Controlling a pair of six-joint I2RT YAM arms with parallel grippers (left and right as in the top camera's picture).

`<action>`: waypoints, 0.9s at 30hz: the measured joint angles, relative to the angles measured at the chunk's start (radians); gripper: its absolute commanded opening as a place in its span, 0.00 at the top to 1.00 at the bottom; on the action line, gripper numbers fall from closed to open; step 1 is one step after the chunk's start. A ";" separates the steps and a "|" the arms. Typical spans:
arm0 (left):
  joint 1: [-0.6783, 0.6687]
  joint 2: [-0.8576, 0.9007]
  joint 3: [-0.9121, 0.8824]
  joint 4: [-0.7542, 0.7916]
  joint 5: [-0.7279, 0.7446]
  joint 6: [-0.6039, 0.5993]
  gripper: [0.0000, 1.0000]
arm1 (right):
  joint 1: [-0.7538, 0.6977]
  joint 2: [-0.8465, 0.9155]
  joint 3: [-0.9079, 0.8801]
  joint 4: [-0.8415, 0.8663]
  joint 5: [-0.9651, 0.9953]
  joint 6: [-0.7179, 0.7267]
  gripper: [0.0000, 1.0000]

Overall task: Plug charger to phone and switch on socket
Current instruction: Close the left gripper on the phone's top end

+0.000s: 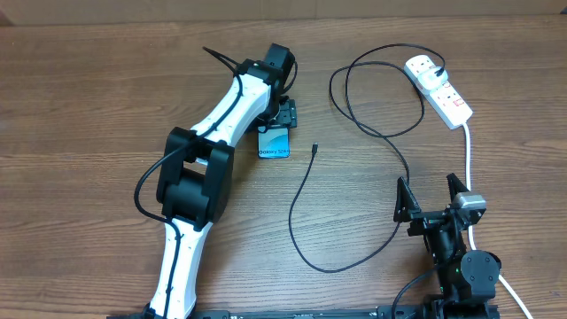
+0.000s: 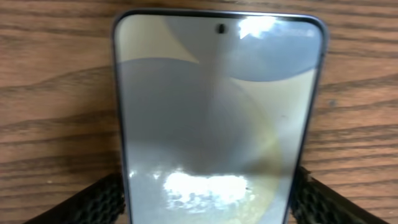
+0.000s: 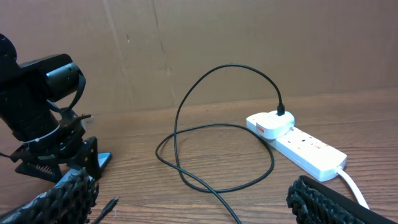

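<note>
Overhead: left gripper [image 2: 208,202] sits around the phone [image 1: 275,148]; can't tell if it's squeezing. Right gripper [image 1: 431,197] is wide open, empty; charger tip [image 1: 314,149] lies far left of it.

White-shelled left arm [image 1: 229,108], black joints, black cable alongside.

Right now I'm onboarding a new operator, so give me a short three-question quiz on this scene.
1. True or false: the charger tip lies unplugged, apart from the phone.
2. The phone sits between the jaws of: A the left arm, B the right arm.
3. Fill in: the charger's far end joins a white plug in the ___.
Key: 1 true; 2 A; 3 socket.
</note>
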 measured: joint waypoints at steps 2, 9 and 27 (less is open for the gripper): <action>0.005 0.000 0.001 -0.008 0.001 0.000 0.24 | 0.000 0.000 0.000 0.000 0.000 0.000 0.00; 0.004 0.000 0.001 -0.017 -0.008 0.002 0.27 | 0.000 0.000 0.000 0.000 0.000 0.000 0.00; 0.004 0.000 0.001 -0.054 -0.015 0.001 0.28 | 0.000 0.000 0.000 0.000 0.000 0.000 0.00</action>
